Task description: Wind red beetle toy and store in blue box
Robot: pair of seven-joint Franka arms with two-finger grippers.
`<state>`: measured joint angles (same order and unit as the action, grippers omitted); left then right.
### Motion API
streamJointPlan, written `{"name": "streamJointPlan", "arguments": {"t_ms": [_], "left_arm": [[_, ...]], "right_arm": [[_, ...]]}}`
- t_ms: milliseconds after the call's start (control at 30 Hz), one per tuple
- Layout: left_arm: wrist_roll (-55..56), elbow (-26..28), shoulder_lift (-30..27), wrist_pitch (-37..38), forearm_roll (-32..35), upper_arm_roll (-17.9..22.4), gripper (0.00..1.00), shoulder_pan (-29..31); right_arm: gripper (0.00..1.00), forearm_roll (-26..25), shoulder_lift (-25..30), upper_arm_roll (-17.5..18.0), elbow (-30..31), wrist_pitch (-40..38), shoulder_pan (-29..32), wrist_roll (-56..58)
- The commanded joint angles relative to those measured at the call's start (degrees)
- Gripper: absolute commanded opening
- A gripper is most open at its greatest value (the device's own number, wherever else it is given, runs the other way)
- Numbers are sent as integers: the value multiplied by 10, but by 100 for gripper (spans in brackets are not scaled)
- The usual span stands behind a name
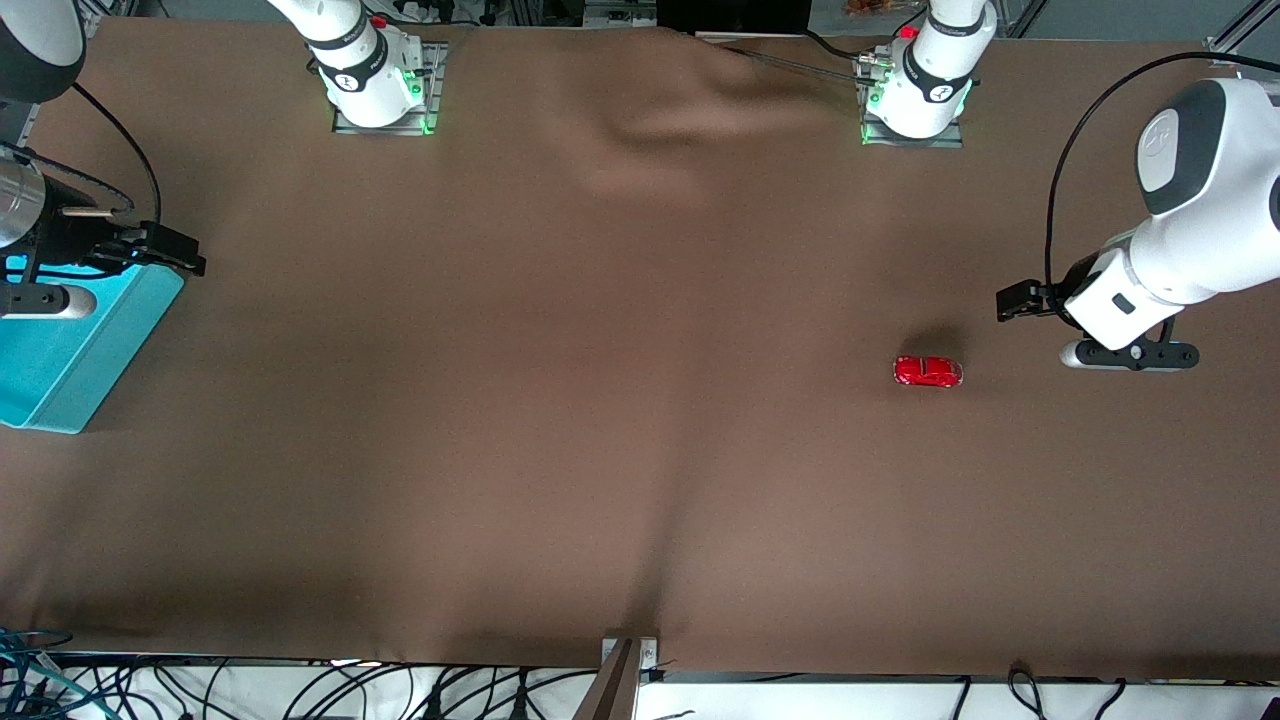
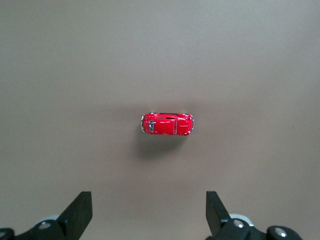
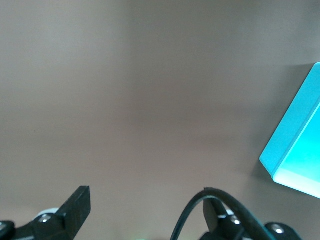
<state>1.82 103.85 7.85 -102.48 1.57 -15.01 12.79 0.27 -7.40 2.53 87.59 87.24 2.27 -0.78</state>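
Toy: the red beetle toy (image 1: 928,371) sits on its wheels on the brown tabletop (image 1: 600,400), toward the left arm's end, untouched and lying lengthwise along the table.
Box: the blue box (image 1: 70,345) rests at the right arm's end of the tabletop, well apart from the toy; only part of it shows, and its inside cannot be seen to hold anything.
Left gripper: the left gripper (image 1: 1125,352) hangs above the tabletop just beside the toy, toward the table's end; its fingers (image 2: 80,212) are spread wide and hold nothing. In the left wrist view the toy lies centred between the two fingertips, which suggests the arm is lined up so that a descent would bracket the car's body.
Right gripper: the right gripper (image 1: 40,298) hovers over the box's edge, fingers (image 3: 75,207) spread and empty; this arm waits, probably stationed there to steady or receive at the box.
Stage: judged from the layout, neither winding nor storing has been done; the pick-up of the toy looks like the step in hand.
Risk: the car is tiny, glossy and on wheels, so an off-centre pinch could roll it or squirt it sideways.
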Motion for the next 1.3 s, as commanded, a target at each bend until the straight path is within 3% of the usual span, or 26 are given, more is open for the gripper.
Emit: {"name": "streamJointPlan", "arguments": {"t_ms": [0,767,1267], "left_arm": [[-16,6,-6,-5,-11,-2,100,6],[-5,6,-3,-4,-11,-1,100,6],[202,13,21,-3,-11,-2,100,5]], "right_arm": [[100,10,-1,-12,-14,-12,6,7],[100,11,-4,-12,-15,-11,5,10],[100,11,-4,-11,-15,-10,5,10]]}}
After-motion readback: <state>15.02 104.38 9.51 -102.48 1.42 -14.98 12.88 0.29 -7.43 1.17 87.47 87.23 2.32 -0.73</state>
